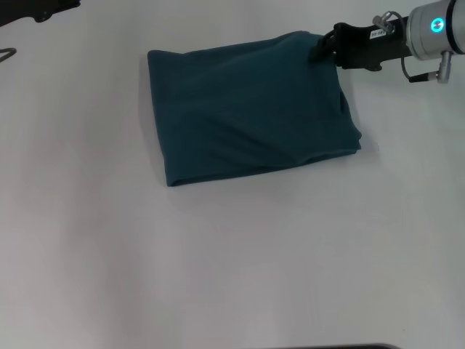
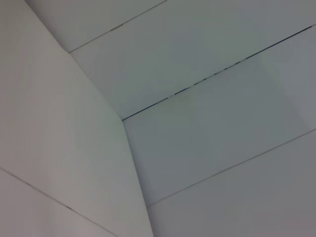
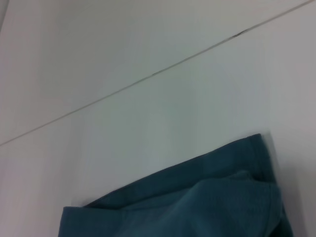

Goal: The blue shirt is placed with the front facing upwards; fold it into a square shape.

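Plain white surface (image 1: 232,276) bare in foreground. Dark teal-blue cotton shirt (image 1: 251,109) lies folded into rough rectangle at surface's far middle. Right hand (image 1: 320,49) at shirt's far right corner; grip state unclear. Left hand (image 1: 29,13) far left, apart.

Your head view looks forward and down from above onto the white bench (image 1: 232,276), taking in the whole folded blue shirt (image 1: 251,109) and the right tool (image 1: 317,51) at its far right corner. Your right wrist view sits low and close over that same corner, facing across the shirt's edge (image 3: 197,197) toward the pale panelled wall behind the bench. So those two views share only that strip of shirt. Your left wrist view faces away from the bench, showing nothing but white panels and their seams.
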`<state>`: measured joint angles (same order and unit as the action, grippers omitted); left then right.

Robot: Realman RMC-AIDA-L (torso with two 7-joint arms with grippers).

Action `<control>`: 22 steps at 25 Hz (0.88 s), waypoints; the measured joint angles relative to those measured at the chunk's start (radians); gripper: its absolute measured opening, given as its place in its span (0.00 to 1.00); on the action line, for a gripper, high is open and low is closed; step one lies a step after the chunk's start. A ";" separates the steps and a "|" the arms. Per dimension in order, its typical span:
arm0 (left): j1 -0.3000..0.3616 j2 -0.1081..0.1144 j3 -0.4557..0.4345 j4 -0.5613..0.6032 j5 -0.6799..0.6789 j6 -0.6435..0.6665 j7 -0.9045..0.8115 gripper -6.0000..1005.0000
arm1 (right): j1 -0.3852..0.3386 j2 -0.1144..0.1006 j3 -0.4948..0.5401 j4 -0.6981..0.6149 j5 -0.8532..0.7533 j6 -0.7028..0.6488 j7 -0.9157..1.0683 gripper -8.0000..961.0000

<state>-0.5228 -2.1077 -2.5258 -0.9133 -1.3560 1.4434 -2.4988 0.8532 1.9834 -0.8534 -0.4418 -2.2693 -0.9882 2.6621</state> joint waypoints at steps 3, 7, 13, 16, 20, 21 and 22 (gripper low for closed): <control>-0.001 0.000 -0.001 0.000 0.000 0.000 0.000 0.90 | 0.003 -0.001 -0.017 -0.002 -0.001 0.001 0.000 0.39; -0.001 0.000 -0.002 0.002 0.000 -0.001 0.000 0.90 | 0.010 -0.005 -0.035 -0.003 -0.002 -0.008 0.004 0.23; 0.000 0.000 -0.002 0.002 0.000 -0.002 0.000 0.90 | 0.010 -0.011 -0.030 -0.006 -0.001 -0.014 0.010 0.02; 0.002 0.000 -0.002 0.002 0.000 -0.002 0.000 0.90 | 0.007 -0.017 -0.025 -0.014 0.004 -0.015 0.010 0.03; 0.003 0.000 -0.004 0.002 0.000 -0.002 0.000 0.90 | 0.002 -0.017 -0.016 -0.069 0.010 -0.025 -0.009 0.04; 0.003 0.000 -0.004 0.002 0.000 -0.002 0.000 0.90 | 0.001 -0.014 -0.015 -0.081 0.012 -0.026 -0.020 0.05; 0.003 0.000 -0.004 0.003 0.000 -0.002 0.000 0.90 | 0.002 -0.012 -0.014 -0.091 0.014 -0.026 -0.029 0.05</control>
<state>-0.5201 -2.1076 -2.5295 -0.9099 -1.3560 1.4418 -2.4989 0.8555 1.9711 -0.8675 -0.5326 -2.2554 -1.0146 2.6330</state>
